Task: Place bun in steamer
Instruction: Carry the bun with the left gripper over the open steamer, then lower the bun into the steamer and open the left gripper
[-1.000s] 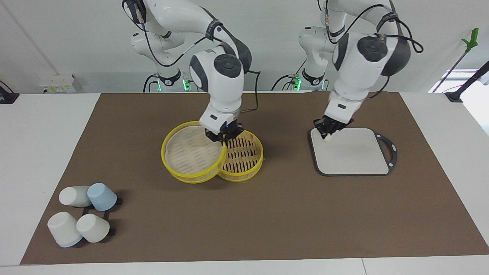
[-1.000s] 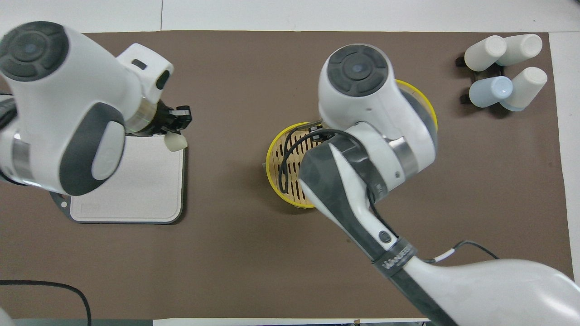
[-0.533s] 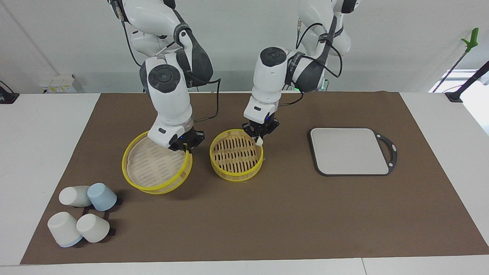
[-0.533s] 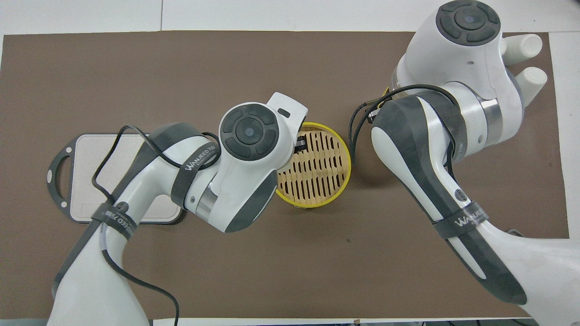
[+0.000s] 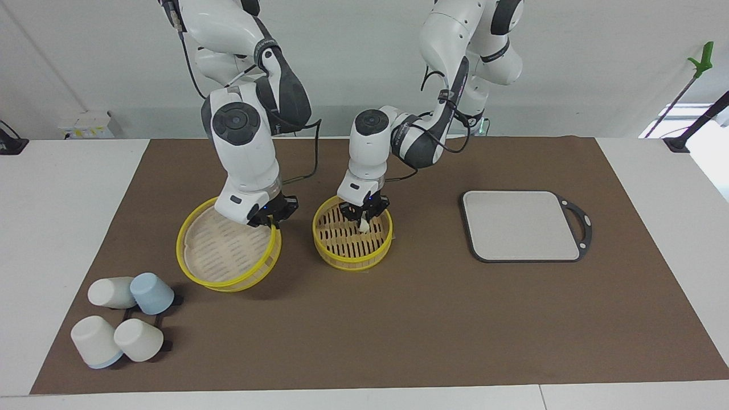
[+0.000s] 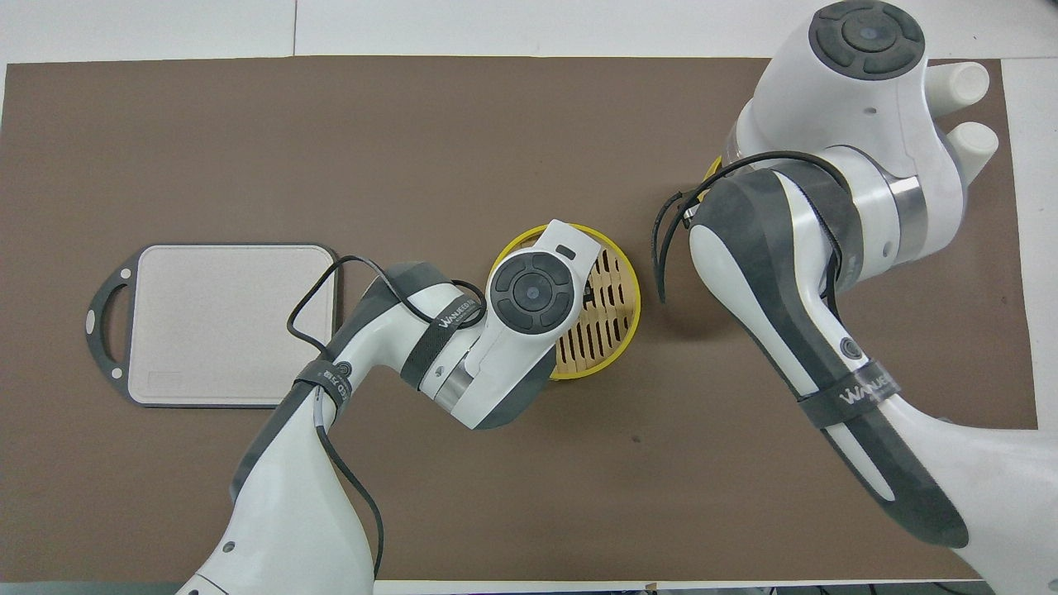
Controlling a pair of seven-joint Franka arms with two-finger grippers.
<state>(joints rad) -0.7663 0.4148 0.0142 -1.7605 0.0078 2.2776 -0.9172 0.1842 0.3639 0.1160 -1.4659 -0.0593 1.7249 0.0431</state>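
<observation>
The steamer [image 5: 352, 250] stands open mid-mat, its yellow rim and slatted floor showing; the left arm partly covers it in the overhead view [image 6: 616, 302]. My left gripper [image 5: 363, 219] is down inside the steamer, opening to let go of the small cream bun [image 5: 363, 226], which hangs low over the slats. I cannot tell whether the bun touches the floor. My right gripper [image 5: 271, 221] is shut on the rim of the steamer's lid [image 5: 222, 253] and holds it tilted beside the steamer, toward the right arm's end. The overhead view hides the bun and nearly all of the lid.
A grey rectangular board [image 5: 521, 225] lies bare toward the left arm's end, also in the overhead view [image 6: 231, 322]. Several upturned cups [image 5: 122, 324] stand on a rack at the mat's corner toward the right arm's end, farther from the robots than the lid.
My left gripper carried the bun off the grey board, over the steamer's rim and down inside it. My right gripper swung the lid off the steamer toward the right arm's end.
</observation>
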